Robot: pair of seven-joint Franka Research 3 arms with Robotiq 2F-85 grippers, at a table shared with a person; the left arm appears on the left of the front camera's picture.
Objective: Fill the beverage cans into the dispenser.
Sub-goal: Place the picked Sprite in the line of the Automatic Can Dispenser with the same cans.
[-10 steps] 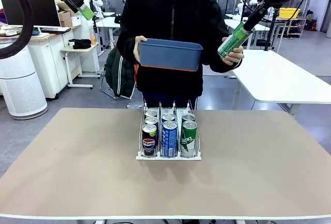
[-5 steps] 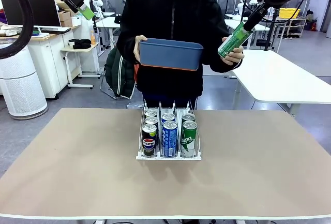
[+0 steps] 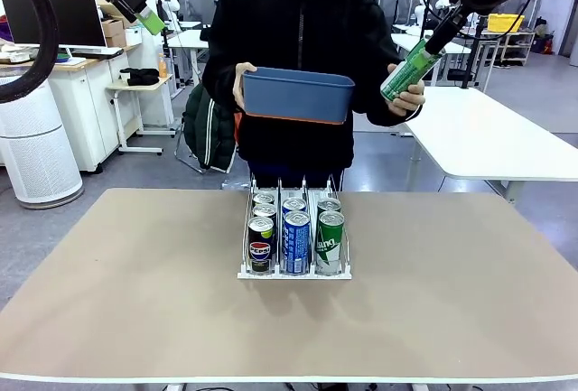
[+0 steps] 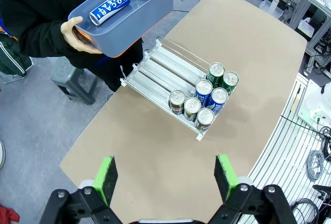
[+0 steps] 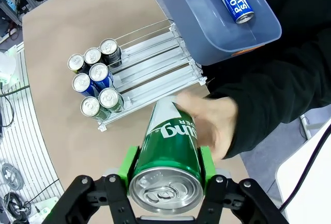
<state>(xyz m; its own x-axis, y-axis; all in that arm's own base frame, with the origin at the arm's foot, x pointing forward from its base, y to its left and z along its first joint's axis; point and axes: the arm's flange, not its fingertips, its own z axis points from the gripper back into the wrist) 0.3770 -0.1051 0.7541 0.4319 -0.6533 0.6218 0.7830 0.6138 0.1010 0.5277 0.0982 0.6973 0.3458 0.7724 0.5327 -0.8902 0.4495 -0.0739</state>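
The white dispenser [image 3: 293, 272] stands mid-table with several beverage cans in its lanes; a black one [image 3: 260, 245], a blue one [image 3: 296, 241] and a green one [image 3: 330, 241] are at the front. High at the right, my right gripper [image 3: 432, 44] is shut on a green can [image 3: 408, 69], and the person's hand [image 3: 411, 99] touches that can too. In the right wrist view the green can [image 5: 169, 154] sits between the pads [image 5: 127, 166]. My left gripper [image 3: 150, 20] hangs open and empty high at the left.
The person at the far side holds a blue bin [image 3: 298, 95] above the table edge. One blue can [image 4: 109, 8] lies inside the bin [image 4: 155, 4]. A white table [image 3: 488, 143] stands behind at the right.
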